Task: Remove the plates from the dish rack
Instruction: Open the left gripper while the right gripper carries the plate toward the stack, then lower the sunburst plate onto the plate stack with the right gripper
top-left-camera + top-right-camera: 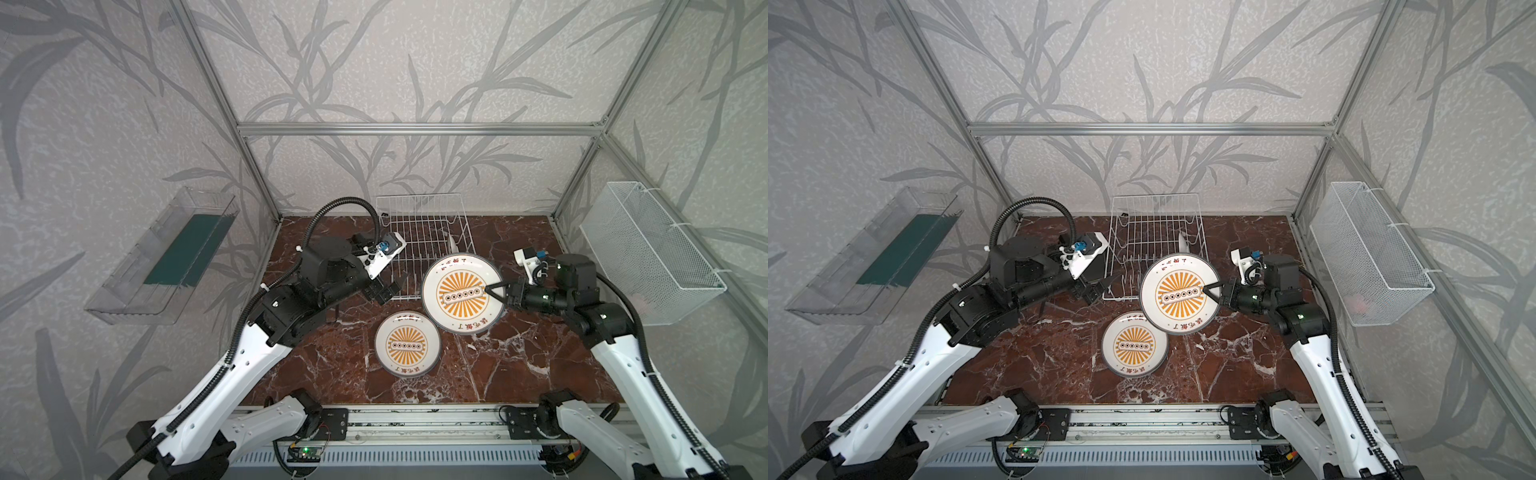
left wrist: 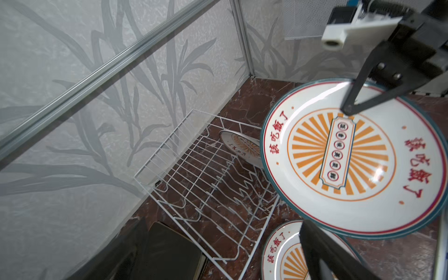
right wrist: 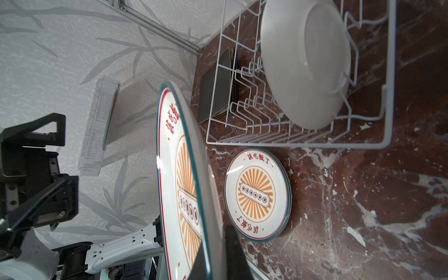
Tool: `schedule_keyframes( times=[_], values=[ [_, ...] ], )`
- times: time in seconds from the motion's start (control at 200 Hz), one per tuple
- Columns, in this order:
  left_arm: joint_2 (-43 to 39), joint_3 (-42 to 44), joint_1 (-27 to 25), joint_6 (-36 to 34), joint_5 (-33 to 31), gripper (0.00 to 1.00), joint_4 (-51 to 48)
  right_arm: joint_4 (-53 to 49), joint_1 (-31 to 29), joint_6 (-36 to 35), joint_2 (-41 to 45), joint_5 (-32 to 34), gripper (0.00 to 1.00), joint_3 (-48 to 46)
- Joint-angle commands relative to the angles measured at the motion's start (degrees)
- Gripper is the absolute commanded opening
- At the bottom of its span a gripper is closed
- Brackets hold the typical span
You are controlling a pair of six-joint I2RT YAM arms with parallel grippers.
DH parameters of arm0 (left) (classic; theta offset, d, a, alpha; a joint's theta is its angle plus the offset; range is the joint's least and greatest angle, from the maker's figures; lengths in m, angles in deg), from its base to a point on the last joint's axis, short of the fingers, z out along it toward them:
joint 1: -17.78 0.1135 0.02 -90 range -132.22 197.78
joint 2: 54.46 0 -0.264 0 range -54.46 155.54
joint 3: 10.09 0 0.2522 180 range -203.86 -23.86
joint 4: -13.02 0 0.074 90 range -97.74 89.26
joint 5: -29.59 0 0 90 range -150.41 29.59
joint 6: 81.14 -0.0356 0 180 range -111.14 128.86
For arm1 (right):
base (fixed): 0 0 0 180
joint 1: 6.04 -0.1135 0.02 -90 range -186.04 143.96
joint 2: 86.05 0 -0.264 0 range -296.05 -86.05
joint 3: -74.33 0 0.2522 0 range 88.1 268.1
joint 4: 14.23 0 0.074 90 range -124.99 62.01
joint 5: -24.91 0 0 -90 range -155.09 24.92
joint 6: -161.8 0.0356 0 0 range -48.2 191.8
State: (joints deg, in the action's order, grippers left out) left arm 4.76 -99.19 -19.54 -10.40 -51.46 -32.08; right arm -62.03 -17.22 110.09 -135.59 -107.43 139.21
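While the right gripper (image 1: 491,290) clamps the right rim of a round white plate (image 1: 459,266), held face up over the dish rack's (image 1: 419,232) near-right corner, the left gripper (image 1: 392,289) hangs w/ jaws spread, empty, at the rack's near-left corner. A stack of matching plates (image 1: 407,344) lies on the desk (image 1: 540,353) just near of the rack. Another round plate (image 3: 305,63) stands in the rack, right side. The black square plates (image 2: 169,252) lie on the desk left of the rack.

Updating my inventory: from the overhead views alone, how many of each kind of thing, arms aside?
Round white printed plates: 3 showing
White wire dish rack: 1
White mesh basket: 1
Clear plastic tray: 1
Total: 6
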Motion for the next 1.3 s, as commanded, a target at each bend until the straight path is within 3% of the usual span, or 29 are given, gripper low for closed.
schedule_keyframes(
  times=[0.0, 0.185, 0.455, 0.71, 1.294],
  values=[
    [-0.3, 2.1, 2.6, 9.5, 4.8, 0.99, 1.9, 0.2, -2.8, 1.8, 4.1, 0.2, 0.00, -3.2],
    [-0.2, 5.8, 6.7, 18.5, 9.5, 0.99, 7.4, 1.6, -11.5, 5.1, 5.8, 5.5, 0.00, -9.8],
    [2.4, 6.5, 8.7, 25.6, 10.2, 1.00, 9.0, 13.9, -22.4, 14.4, -0.6, 15.0, 0.00, -15.8],
    [3.8, 5.5, 8.9, 26.0, 9.5, 0.99, 7.9, 25.5, -25.5, 16.7, -10.5, 15.8, 0.00, -18.3],
    [3.9, 4.7, 8.9, 26.5, 11.7, 0.99, 8.4, 32.4, -31.0, 20.5, -23.5, 20.5, 0.02, -14.8]
  ],
)
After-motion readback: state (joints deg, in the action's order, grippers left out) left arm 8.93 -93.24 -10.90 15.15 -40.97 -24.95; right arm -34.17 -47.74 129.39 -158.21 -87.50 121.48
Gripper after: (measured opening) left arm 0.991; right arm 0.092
